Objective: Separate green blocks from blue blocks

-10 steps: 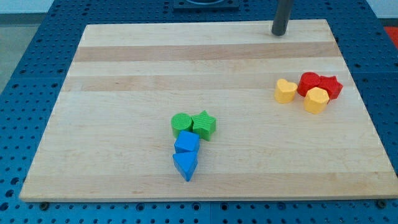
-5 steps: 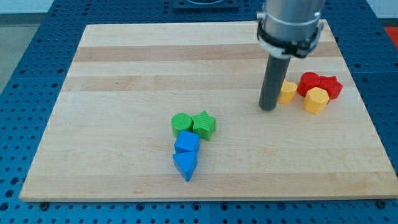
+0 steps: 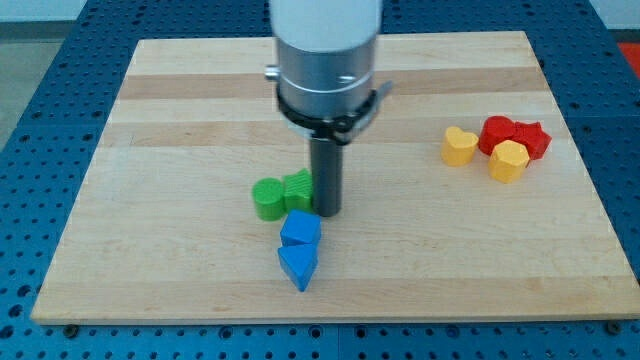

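My tip (image 3: 327,212) stands on the wooden board (image 3: 180,120) just below its middle. It touches the right side of the green star block (image 3: 298,190). The round green block (image 3: 268,198) sits against the star's left side. The blue angular block (image 3: 300,229) lies just below and left of my tip, with the blue triangle block (image 3: 298,266) touching it from below. The two green blocks stand up and to the left of the blue pair, with no visible gap between the green star and the upper blue block.
At the view's right sit a yellow heart block (image 3: 459,146), a yellow angular block (image 3: 508,161), a red round block (image 3: 497,132) and a red star block (image 3: 532,140), clustered together. The arm's wide grey body (image 3: 326,50) hangs over the board's top middle.
My tip has swept from the top right, past the yellow heart, down to the green star. Both green blocks have shifted left; the blue blocks have not moved.
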Available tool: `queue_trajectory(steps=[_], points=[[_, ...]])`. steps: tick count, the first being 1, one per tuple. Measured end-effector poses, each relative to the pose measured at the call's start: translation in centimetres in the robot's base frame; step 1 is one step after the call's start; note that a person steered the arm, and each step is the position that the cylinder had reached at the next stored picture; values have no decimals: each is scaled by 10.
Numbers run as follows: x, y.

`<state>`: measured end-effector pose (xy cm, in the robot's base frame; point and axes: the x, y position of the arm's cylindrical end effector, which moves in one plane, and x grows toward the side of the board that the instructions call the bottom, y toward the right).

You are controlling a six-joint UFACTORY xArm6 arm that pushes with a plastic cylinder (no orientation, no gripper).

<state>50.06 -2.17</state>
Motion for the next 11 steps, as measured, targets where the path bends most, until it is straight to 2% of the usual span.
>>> queue_trajectory(steps=[2,5,6,7,8,9,11], points=[[-35,-66],[-31,-120],[1,-123],[14,-136],[52,-179],[24,-194],[-73,-205]])
